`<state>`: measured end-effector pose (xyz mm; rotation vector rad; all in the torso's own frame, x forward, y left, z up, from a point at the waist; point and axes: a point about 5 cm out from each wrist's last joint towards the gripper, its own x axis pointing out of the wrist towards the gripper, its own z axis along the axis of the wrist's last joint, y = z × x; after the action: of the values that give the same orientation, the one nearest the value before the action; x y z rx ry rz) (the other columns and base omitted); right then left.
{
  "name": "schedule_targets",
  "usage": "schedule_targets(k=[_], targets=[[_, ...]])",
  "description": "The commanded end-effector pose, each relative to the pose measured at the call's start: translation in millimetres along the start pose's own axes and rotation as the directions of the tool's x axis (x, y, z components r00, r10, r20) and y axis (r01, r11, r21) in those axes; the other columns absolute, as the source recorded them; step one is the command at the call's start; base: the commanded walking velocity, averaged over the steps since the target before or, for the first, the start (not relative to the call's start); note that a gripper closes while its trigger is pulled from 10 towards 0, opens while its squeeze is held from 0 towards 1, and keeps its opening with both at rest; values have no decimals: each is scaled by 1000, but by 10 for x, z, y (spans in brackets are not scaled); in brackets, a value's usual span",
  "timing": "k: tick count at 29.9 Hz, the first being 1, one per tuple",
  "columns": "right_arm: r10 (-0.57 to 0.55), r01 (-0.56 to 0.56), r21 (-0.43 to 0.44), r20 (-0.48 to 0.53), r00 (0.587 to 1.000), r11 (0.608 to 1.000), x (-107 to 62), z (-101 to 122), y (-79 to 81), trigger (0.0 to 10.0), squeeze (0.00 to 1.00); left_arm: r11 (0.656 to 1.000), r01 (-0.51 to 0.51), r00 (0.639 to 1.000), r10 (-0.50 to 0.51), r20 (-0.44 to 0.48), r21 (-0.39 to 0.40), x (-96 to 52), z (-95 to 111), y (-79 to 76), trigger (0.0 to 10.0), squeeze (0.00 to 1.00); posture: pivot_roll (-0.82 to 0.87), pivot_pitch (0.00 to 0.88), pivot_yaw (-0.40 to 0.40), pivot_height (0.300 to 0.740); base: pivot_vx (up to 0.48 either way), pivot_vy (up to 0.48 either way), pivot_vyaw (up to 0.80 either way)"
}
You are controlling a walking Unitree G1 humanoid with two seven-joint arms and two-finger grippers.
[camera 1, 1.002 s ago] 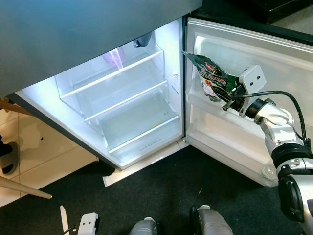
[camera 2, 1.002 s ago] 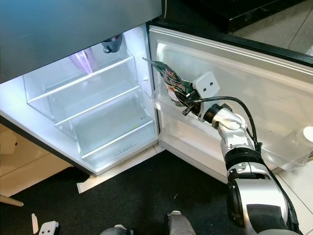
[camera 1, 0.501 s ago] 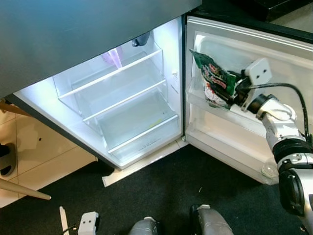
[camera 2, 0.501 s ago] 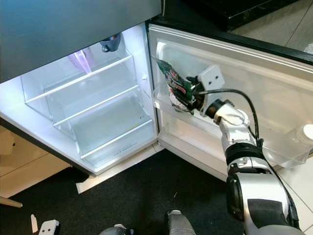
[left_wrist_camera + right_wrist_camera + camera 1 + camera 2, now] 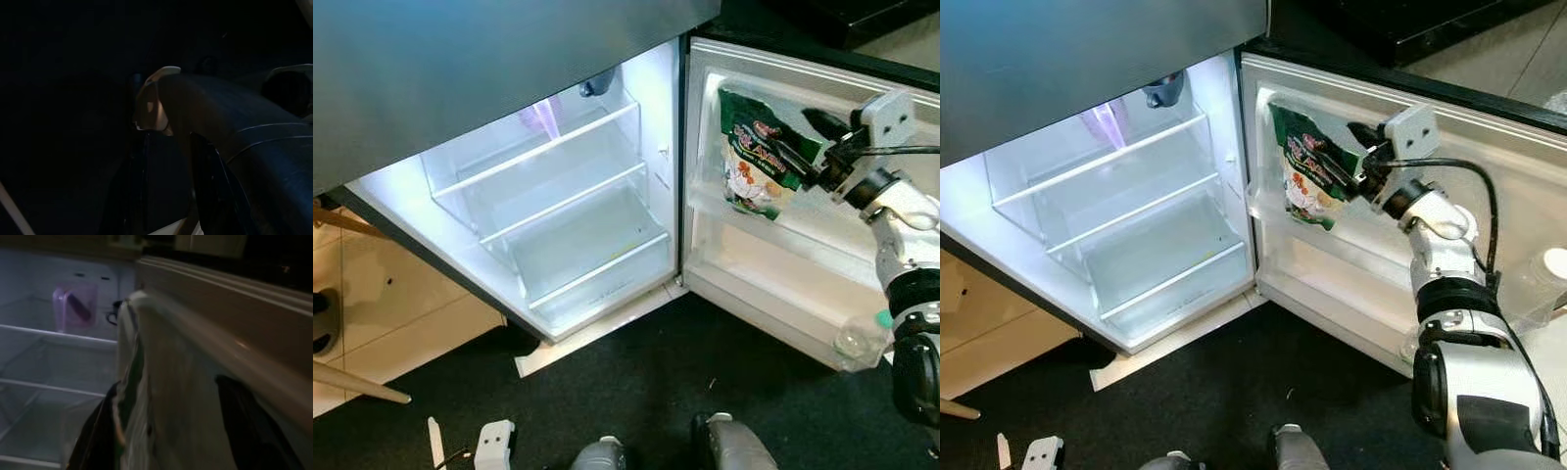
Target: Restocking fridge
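While the fridge door stands wide open, the right claw has let go of one green snack packet, which stands in the upper door shelf.

- Snack packet: one. Long axis roughly upright, printed face outward, its lower edge resting inside the upper door shelf, below the rim. It lies on the hinge side of the claw, toward the fridge interior.
- Right claw: open at the packet's right edge; one finger crosses its face.
- Left claw: hanging idle near the floor; grip state cannot be told.
- Door shelves: two seen, upper and lower. A clear bottle sits at the lower shelf's far end.
- Glass shelves in the compartment: three tiers.
- Purple container: one, on the top tier.

Judgement: the packet is already in the upper door shelf; the right arm only needs to withdraw.
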<state>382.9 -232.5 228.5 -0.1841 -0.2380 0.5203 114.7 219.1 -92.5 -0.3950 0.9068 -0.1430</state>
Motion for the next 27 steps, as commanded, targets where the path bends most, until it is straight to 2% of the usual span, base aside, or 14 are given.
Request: schedule_targets(k=[1, 5, 10, 15, 16, 18, 20, 21, 23, 24, 25, 27], targets=[[-1, 1, 0, 39, 999, 1000, -9, 60, -21, 10000, 0, 999, -18, 999, 17, -45, -27, -38, -136, 9, 10000, 0, -36, 137, 89, 740, 0, 0, 0], [67, -97, 148, 192, 979, 984, -49, 211, -43, 10000, 0, 999, -16, 999, 14, -42, -31, 16, -90, -35, 10000, 0, -46, 111, 82, 740, 0, 0, 0], [142, -190, 192, 238, 961, 963, -100, 194, 16, 10000, 0, 999, -13, 999, 12, -31, -34, 53, -47, -66, 10000, 0, -48, 96, 74, 740, 0, 0, 0], [271, -343, 237, 289, 918, 909, -242, 128, 143, 10000, 0, 999, -16, 1000, 15, -26, -44, 88, -26, -101, 10000, 0, -58, 83, 63, 740, 0, 0, 0], [271, -343, 237, 289, 918, 909, -242, 128, 143, 10000, 0, 999, -16, 1000, 15, -26, -44, 88, -26, -101, 10000, 0, -58, 83, 63, 740, 0, 0, 0], [355, -435, 263, 301, 885, 861, -318, 92, 237, 10000, 0, 997, -36, 999, 34, -25, -61, 101, -40, -116, 10000, 0, -60, 76, 47, 740, 0, 0, 0], [483, -552, 269, 285, 828, 789, -412, 3, 441, 10000, 0, 996, -53, 998, 51, -30, -70, 106, -60, -123, 10000, 0, -62, 68, 47, 740, 0, 0, 0], [483, -552, 269, 285, 828, 789, -412, 3, 441, 10000, 0, 996, -53, 998, 51, -30, -70, 106, -60, -123, 10000, 0, -62, 68, 47, 740, 0, 0, 0], [580, -630, 350, 248, 776, 693, -505, -215, 737, 10000, 0, 995, -68, 997, 65, -40, -77, 105, -80, -122, 10000, 0, -62, 65, 42, 740, 0, 0, 0], [605, -645, 387, 238, 760, 659, -540, -295, 838, 10000, 0, 994, -73, 997, 70, -41, -81, 105, -84, -120, 10000, 0, -61, 63, 40, 740, 0, 0, 0], [605, -645, 387, 238, 760, 659, -540, -295, 838, 10000, 0, 994, -73, 997, 70, -41, -81, 105, -84, -120, 10000, 0, -61, 63, 40, 740, 0, 0, 0], [633, -654, 452, 222, 741, 606, -611, -445, 1004, 10000, 0, 992, -87, 996, 84, -39, -94, 104, -84, -112, 10000, 0, -60, 57, 39, 740, 0, 0, 0]])
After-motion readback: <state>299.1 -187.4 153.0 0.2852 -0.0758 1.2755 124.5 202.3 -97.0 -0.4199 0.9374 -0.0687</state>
